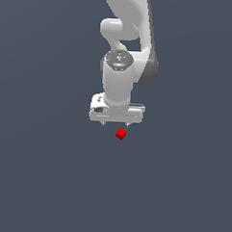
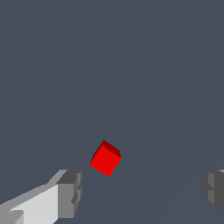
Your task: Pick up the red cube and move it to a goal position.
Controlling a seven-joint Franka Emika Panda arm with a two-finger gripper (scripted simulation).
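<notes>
Still on the approach here: my gripper (image 1: 116,123) is wide open and empty, red cube (image 1: 120,134) on the floor just beyond the fingertips (image 2: 70,192), so next I'd centre over it and drop down.

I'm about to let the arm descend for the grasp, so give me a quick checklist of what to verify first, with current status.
1. Jaws open: ok. The gripper shows fingers set wide apart.
2. Gap wider than the red cube: ok, the cube is much narrower.
3. Nothing held yet: ok, the cube lies apart from both fingers.
4. Cube centred between the fingers: not ok in the wrist view; it sits nearer one finger and ahead of the tips.
5. Cube faces square to the pads: not ok, it looks rotated.
6. Height above the floor: cannot tell.
</notes>
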